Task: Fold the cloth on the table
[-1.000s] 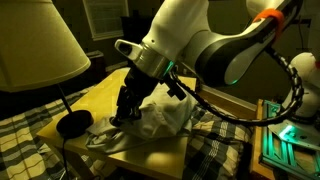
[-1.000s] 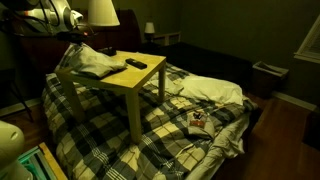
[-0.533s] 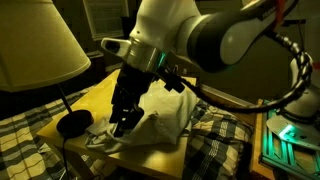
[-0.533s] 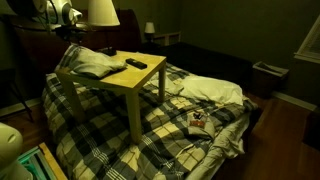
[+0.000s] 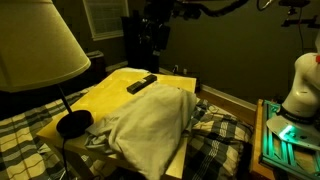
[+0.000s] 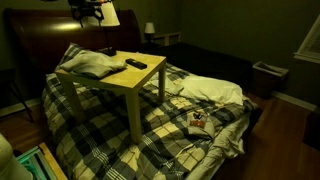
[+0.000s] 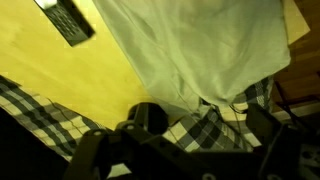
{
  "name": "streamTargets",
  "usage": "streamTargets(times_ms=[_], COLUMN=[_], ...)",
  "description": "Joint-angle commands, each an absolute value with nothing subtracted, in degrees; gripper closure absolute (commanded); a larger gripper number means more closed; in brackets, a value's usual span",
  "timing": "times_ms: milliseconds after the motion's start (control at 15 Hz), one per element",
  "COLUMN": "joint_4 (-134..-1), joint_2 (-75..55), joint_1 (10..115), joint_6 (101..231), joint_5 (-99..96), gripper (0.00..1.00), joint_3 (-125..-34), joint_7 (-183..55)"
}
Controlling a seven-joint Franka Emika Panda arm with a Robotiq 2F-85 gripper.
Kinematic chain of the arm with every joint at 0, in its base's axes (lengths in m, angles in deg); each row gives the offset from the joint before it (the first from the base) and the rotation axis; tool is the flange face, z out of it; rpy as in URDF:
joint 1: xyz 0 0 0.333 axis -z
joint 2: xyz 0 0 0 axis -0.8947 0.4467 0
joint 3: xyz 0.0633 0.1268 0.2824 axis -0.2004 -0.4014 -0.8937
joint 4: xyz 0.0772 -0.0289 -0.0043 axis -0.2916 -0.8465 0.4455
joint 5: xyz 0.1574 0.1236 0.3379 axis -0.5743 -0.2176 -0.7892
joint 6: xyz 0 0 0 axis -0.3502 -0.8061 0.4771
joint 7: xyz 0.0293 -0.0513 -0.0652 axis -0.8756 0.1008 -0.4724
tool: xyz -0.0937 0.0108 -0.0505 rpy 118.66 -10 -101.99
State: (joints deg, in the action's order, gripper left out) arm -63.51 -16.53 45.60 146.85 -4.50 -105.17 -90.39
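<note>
**Inspector:** Report the scene from the left.

**Assistant:** In an exterior view, a lamp (image 5: 35, 50) stands with its base (image 5: 73, 124) on the near-left corner of the table (image 5: 108, 93). A remote (image 5: 141, 84) lies on bare wood near the middle. The cloth (image 5: 150, 120) is heaped on the right part of the top and spills over the near-right edge. Right of that are a plaid bedcover (image 5: 232, 138) and a green-lit box (image 5: 288, 135).

**Inspector:** And the gripper?

**Assistant:** The gripper (image 5: 154, 38) hangs high above the cloth, well apart from it. In the wrist view its fingers (image 7: 97, 148) look spread, with nothing between them, though that picture is blurred.

**Inspector:** Why does it stand so?

**Assistant:** In my judgement it is clear of the fabric so that the heap can settle and a fresh edge can be picked. The fold looks rough, with a wrinkled layer lying slantwise.

**Inspector:** What does each view add?

**Assistant:**
- The wrist view shows the spread of the fingers and the cloth's hem lying over the plaid.
- The wider exterior view alone shows the table's legs on the bed and a book (image 6: 198, 122) further right.
- The green-lit box can be made out clearly only in the closer exterior view.
</note>
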Motion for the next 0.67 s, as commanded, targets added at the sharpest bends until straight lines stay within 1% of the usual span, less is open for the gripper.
streamTargets(times_ms=[0, 400, 467, 600], joint_4=[-72.31, -85.98, -78.54, -79.90], joint_2=[-27.23, -41.91, -35.67, -37.44], joint_1=[49.20, 54.03, 52.75, 53.13], joint_6=[141.45, 136.72, 136.60, 136.62], joint_5=[-2.95, -3.66, -3.49, -3.50], gripper=[0.00, 0.00, 0.00, 0.00], joint_3=[-100.54, -92.51, -93.53, -92.57], joint_7=[-90.21, -89.34, -90.03, -90.33])
